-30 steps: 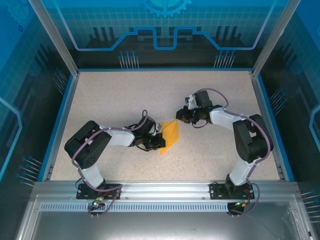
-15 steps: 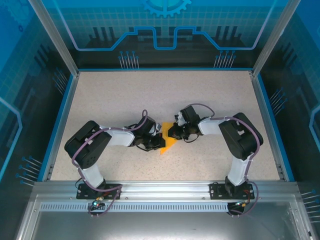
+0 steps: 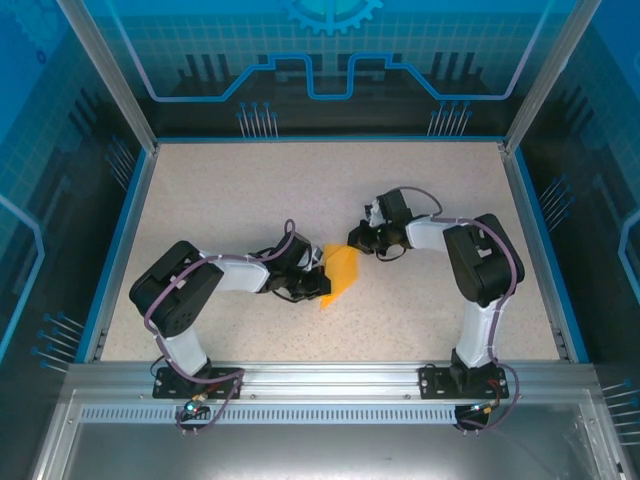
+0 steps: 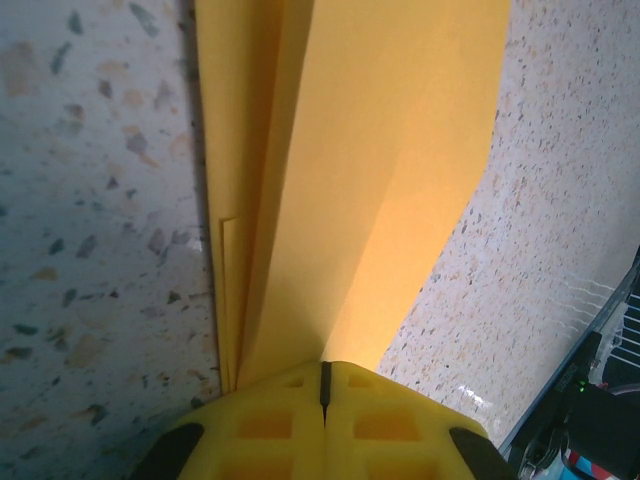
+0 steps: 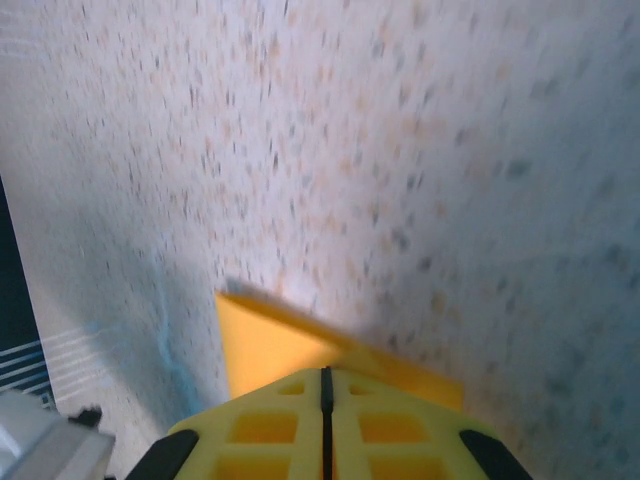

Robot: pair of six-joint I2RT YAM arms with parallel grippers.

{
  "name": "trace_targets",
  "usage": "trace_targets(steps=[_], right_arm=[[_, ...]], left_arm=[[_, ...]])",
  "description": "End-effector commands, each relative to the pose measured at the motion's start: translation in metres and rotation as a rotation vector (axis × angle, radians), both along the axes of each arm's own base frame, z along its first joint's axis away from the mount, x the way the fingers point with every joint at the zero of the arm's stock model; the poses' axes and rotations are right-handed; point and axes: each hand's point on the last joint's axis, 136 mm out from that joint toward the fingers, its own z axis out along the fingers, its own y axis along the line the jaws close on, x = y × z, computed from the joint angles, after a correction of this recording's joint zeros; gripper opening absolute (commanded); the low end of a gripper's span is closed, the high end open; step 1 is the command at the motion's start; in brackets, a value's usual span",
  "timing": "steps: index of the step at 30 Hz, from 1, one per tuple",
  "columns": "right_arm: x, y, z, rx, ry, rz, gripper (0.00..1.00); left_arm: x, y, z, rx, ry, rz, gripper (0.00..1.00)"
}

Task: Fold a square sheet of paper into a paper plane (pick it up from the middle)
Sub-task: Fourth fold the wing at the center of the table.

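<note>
**A:** Start big. What carries everything?

**B:** A pale, speckled bench [image 3: 200,200] with a blue rim. Both arms reach in from the 6 o'clock edge. The left arm [image 3: 230,275] bends toward the centre, and the right arm [image 3: 480,265] curls in from about 4 o'clock.

**A:** And the sheet of paper?

**B:** The sheet of paper [image 3: 341,272] lies on the bench, just toward 6 o'clock of centre, between the two arm tips. It is orange-yellow and folded into a narrow, angled shape. Its long axis runs from 1 o'clock to 7 o'clock.

**A:** The left fingers?

**B:** The left fingers [image 4: 270,425] sit at the paper's 9 o'clock edge. In the left wrist view they are pressed together with only a hairline seam between them. The paper [image 4: 380,150] runs in layers straight into their tips, so they pinch it.

**A:** The right fingers?

**B:** The right fingers [image 5: 270,420] are at the paper's 1 o'clock corner, also closed to a thin seam. The right wrist view is blurred. A corner of the paper [image 5: 260,345] shows just past their tips, but I cannot tell whether they grip it or only touch it.
</note>
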Motion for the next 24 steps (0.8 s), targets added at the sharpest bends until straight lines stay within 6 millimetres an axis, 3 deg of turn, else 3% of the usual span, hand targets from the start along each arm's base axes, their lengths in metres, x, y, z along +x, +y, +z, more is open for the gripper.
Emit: trace_targets(steps=[1,5,12,17,20,24], right_arm=[[0.005,-0.014,-0.018,-0.018,0.055,-0.016,0.08],[0.012,-0.020,-0.016,0.005,0.055,-0.032,0.08],[0.011,-0.019,0.031,0.019,-0.033,-0.009,0.09],[-0.005,-0.011,0.052,0.021,-0.076,0.022,0.13],[-0.018,0.002,0.047,0.040,-0.041,0.070,0.12],[-0.027,0.009,0.024,0.022,0.002,0.088,0.11]], left_arm=[[-0.046,0.052,-0.066,0.264,0.181,0.015,0.00],[-0.046,0.051,-0.064,0.260,0.181,0.017,0.00],[-0.045,0.050,-0.063,0.257,0.178,0.018,0.00],[-0.044,0.050,-0.062,0.257,0.177,0.020,0.00],[-0.044,0.050,-0.062,0.256,0.176,0.018,0.00],[-0.043,0.049,-0.061,0.254,0.175,0.015,0.00]])
